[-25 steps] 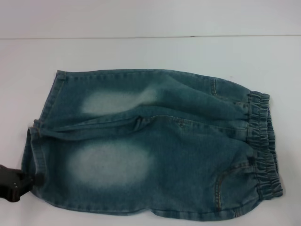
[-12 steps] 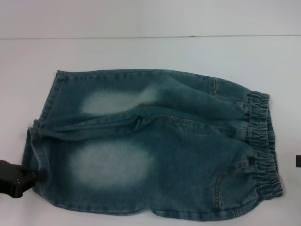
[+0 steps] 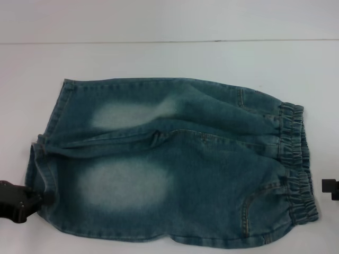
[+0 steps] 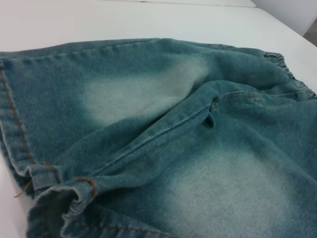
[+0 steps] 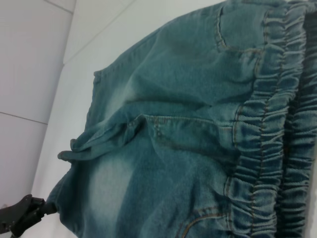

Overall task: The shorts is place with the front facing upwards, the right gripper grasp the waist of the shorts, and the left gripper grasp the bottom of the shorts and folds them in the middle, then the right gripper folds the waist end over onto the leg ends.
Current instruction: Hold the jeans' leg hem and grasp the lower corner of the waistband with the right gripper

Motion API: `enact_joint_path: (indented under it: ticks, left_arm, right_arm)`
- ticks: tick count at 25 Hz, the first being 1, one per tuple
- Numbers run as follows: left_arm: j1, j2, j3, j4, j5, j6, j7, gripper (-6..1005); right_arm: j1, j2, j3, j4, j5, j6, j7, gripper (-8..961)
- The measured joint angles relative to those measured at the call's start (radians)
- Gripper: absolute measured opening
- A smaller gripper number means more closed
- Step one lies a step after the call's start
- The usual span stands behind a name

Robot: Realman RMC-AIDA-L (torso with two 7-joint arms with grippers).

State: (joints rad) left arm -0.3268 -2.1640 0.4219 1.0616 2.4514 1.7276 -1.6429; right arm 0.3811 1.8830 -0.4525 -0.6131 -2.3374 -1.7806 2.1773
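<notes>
Our left hand (image 3: 21,203) sits at the near left corner of the shorts (image 3: 169,164), its dark tip touching the hem of the nearer leg; its fingers are shut and they have hold of the cloth. Our right hand (image 3: 330,188) shows only as a small dark piece at the right edge of the head view, just beside the elastic waistband (image 3: 296,159) and apart from it; its opening cannot be judged. The shorts lie flat on the white bench (image 3: 169,58), front up, leg ends to our left and waist to our right, with pale faded patches on both legs.
</notes>
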Motion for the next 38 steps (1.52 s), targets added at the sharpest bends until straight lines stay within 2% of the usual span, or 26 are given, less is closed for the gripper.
enact_joint_path:
  ticks: [11,26,38]
  left_arm:
    - [0.0,0.0,0.0,-0.002,0.004,0.0,0.001,-1]
    - [-0.001,-0.001,0.002,-0.002,0.0,0.001,0.002,-1]
    - [-0.008,-0.001,0.002,-0.005,0.002,0.003,0.002,-1]
  right_arm:
    - [0.017,0.018,-0.068,0.005,0.0,0.051,0.024,941]
    - [0.037,0.034,-0.101,0.038,-0.012,0.096,0.023,941]
    - [0.053,0.058,-0.111,0.046,-0.013,0.1,0.016,940]
